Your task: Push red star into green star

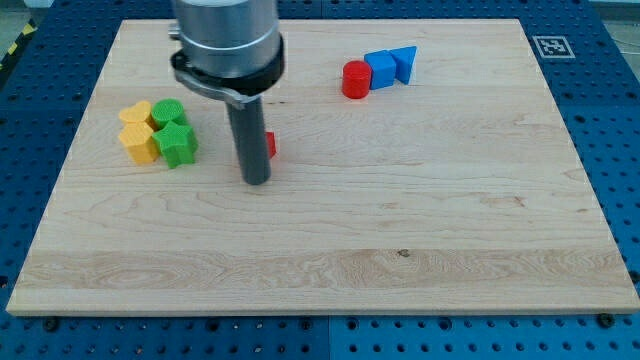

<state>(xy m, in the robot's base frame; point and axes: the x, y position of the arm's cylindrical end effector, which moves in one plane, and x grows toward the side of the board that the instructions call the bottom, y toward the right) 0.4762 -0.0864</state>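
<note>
The red star [270, 145] lies left of the board's middle, mostly hidden behind my rod; only its right edge shows. My tip [257, 181] rests on the board just in front of it, at its lower left. The green star [179, 145] sits further to the view's left, in a tight cluster with a second green block [168, 113] above it. A gap of bare wood separates the red star from the green star.
Two yellow blocks [139, 142] [135, 113] touch the green ones on their left. A red cylinder [355, 79], a blue cube [381, 70] and a blue triangle [404, 62] stand in a row at the top centre-right. The wooden board [400, 250] lies on a blue perforated table.
</note>
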